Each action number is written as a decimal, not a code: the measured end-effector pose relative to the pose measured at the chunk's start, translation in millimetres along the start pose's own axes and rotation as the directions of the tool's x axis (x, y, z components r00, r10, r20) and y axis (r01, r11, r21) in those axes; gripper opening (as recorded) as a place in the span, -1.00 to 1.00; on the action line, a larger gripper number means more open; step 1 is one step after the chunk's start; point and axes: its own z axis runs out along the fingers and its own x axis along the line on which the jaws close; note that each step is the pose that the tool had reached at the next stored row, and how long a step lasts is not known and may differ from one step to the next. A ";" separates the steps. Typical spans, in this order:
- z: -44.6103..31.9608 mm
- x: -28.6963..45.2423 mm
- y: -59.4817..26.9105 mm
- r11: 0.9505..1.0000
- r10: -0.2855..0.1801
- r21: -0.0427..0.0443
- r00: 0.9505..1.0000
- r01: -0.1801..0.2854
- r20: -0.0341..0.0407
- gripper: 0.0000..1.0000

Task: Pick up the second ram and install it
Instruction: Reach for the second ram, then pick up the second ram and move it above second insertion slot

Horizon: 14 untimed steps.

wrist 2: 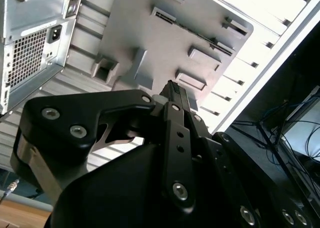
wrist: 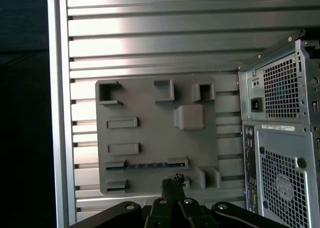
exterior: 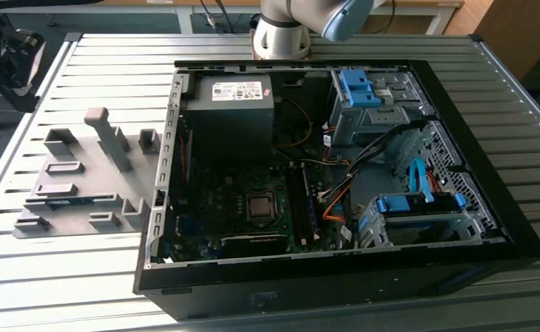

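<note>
A grey holder plate point(exterior: 85, 181) lies on a slatted metal table point(exterior: 251, 52), and everything else is placed from it. The second ram point(wrist: 147, 165) sits on edge in a long slot near one border of the plate, caught between two raised end blocks. In the exterior view the same blue-green stick point(exterior: 70, 201) shows low on the plate, toward the side away from the arm point(exterior: 284, 31). The claw point(wrist: 172, 181) hangs well above the plate, its tips lined up over the plate's inner part and touching nothing. In both wrist views its two fingers point(wrist 2: 174, 93) meet at the tips with nothing between them, so it is closed and empty. An open computer case point(exterior: 344, 285) lies just beside the plate, on the exterior view's right of it, with its perforated back panel point(wrist: 280, 138) toward the arm. The plate's other blocks and pockets hold nothing that can be made out.
</note>
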 end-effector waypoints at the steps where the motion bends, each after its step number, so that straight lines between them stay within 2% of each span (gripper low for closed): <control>1: 0.0 3.4 -0.4 1.000 0.000 0.000 1.000 0.000 0.000 -0.79; 3: 0.0 7.0 -0.8 1.000 0.000 0.000 1.000 0.000 0.000 -0.79; 14: 0.0 7.6 -0.9 1.000 0.000 0.000 1.000 0.000 0.000 -0.79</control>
